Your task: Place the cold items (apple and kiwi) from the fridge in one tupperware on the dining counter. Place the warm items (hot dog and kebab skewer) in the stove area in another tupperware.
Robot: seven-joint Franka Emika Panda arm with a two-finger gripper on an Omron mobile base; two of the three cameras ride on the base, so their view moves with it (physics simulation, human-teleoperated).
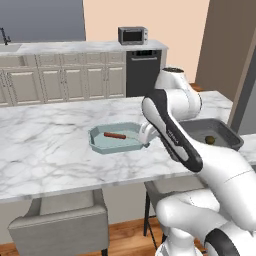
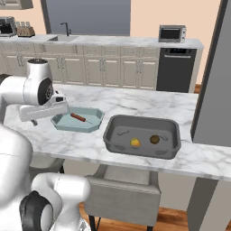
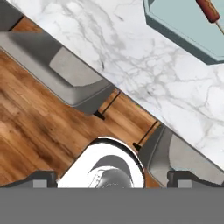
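Gripper (image 3: 111,175) spread wide, empty, above the counter (image 1: 50,150) edge. Kebab (image 2: 78,117) in the teal tub (image 2: 92,124): probably light, stiff, thin stick; grasp across the meat.

A marble counter (image 3: 144,65) is running diagonally across the frame, its edge slanting from upper left to lower right. A pale blue tupperware (image 3: 183,33) is sitting on the counter at the upper right, with a reddish kebab skewer (image 3: 209,12) lying inside it. Off the counter's edge, two grey chairs (image 3: 65,72) are standing on a wooden floor (image 3: 30,127), one tucked partly under the counter. The gripper (image 3: 112,178) is showing two dark fingertips (image 3: 41,178) standing wide apart, holding nothing.
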